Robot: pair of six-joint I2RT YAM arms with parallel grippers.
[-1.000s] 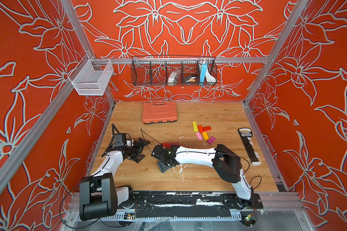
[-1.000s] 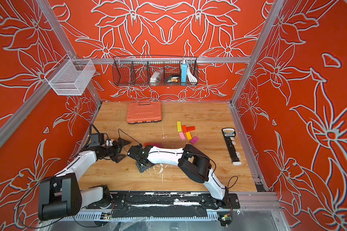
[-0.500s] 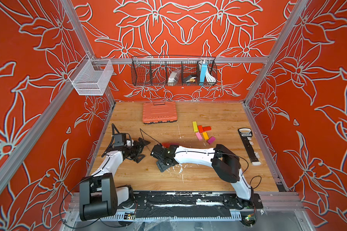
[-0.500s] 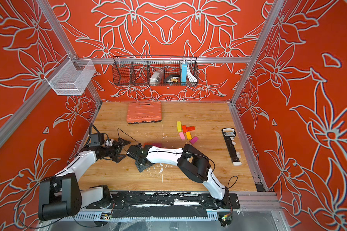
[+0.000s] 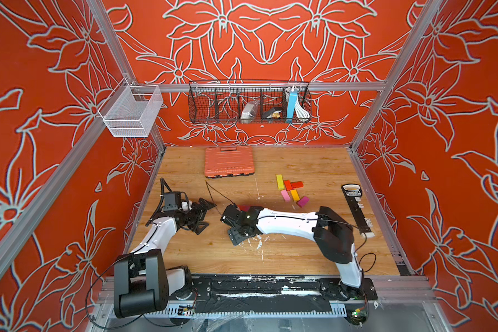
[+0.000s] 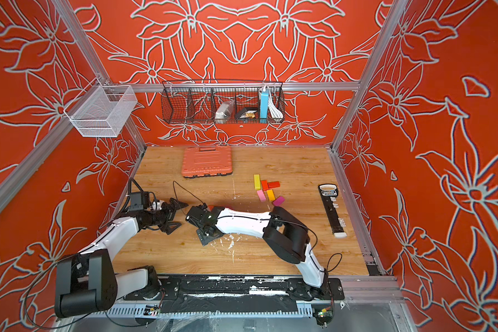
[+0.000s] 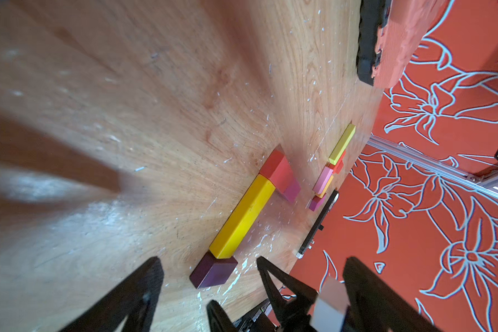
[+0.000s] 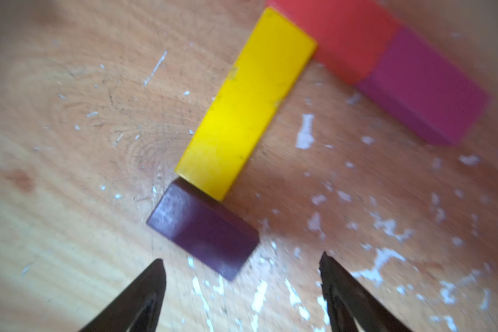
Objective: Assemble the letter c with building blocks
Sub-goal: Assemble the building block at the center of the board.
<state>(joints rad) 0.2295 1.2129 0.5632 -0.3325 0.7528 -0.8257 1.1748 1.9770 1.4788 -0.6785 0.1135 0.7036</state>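
In a top view, left gripper (image 5: 207,215) wide apart, empty, left wrist view, long yellow rectangular block (image 7: 243,215) ahead, pointing away, right wrist view, dark purple block (image 8: 202,232) just before spread, empty right gripper (image 8: 241,257), lying square across yellow block's near end, touching

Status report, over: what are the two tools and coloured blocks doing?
Left tool open, empty. Right tool open at purple block, touching yellow block; red block, magenta block at its far end. Nothing in the way.

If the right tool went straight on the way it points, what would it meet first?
The right tool would likely hit the dark purple block just ahead of its open jaws; the yellow block lies beyond. Height is unclear.
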